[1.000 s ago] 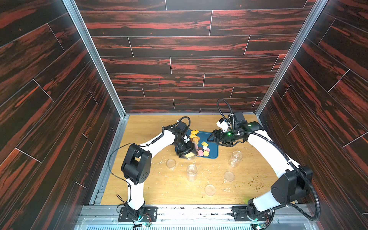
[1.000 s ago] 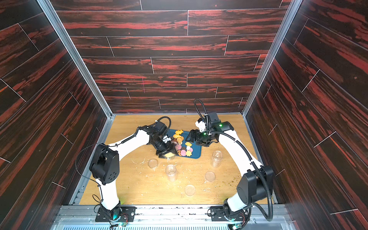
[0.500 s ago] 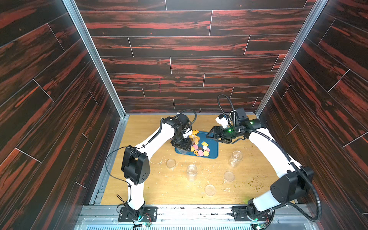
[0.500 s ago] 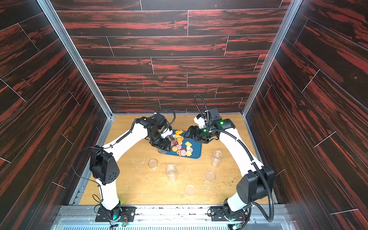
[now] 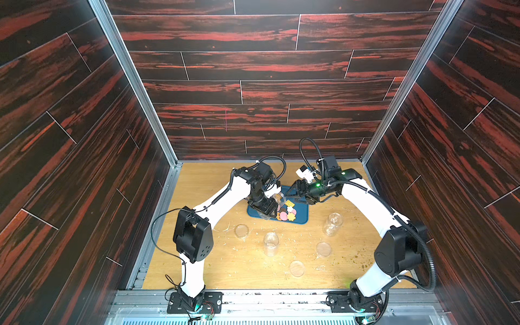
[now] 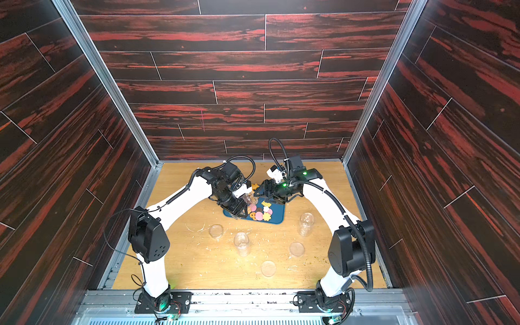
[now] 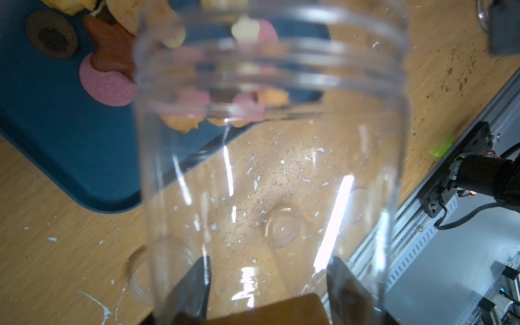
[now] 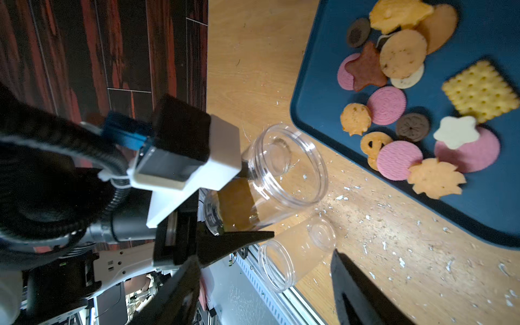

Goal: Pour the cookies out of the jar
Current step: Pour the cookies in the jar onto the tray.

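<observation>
Clear plastic jar, tipped, with a brown square cookie still inside, was gripped by our left hand at the edge of the blue tray, where the cookies lay heaped. Our right hand hung released nearby. Upright jars, lids and crumbs littered the worktop.

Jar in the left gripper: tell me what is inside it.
A brown square cookie shows inside the clear jar, near its base, and the other cookies lie out on the blue tray. The left gripper covers part of its wall.
</observation>
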### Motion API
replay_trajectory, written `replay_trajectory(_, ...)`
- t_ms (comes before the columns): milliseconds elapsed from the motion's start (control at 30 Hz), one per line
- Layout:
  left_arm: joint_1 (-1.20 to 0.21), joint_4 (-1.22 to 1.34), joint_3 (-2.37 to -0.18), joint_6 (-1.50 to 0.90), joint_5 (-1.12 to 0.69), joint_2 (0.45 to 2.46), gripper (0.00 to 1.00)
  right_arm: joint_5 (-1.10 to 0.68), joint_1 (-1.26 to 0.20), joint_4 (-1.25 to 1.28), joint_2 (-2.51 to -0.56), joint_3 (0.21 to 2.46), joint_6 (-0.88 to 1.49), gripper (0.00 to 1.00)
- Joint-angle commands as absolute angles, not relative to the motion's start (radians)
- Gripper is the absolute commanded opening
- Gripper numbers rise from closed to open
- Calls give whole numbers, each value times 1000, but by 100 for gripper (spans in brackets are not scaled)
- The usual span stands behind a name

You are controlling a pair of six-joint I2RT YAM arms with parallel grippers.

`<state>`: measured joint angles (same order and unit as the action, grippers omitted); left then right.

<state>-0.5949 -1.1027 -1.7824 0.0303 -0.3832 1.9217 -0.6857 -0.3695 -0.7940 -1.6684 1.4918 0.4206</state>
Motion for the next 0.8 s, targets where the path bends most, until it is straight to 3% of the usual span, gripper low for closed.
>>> replay_trajectory(0,-595,-1105,-1789,55,-426,1862,61,-737,-377,-772,-1699,1465,425,73)
replay_trajectory(200,-594,-1085,-1792,28,-437,1864,61,-714,-376,-745,-1689,1438,440,71)
replay_trajectory(333,-595,-1061,-1791,-12,-456,1862,61,-755,-378,-727,-1703,1428,507,80)
replay_trajectory(767,-604,-992,-1791,-82,-529,1873,61,-799,-391,-422,-1709,1298,826,81)
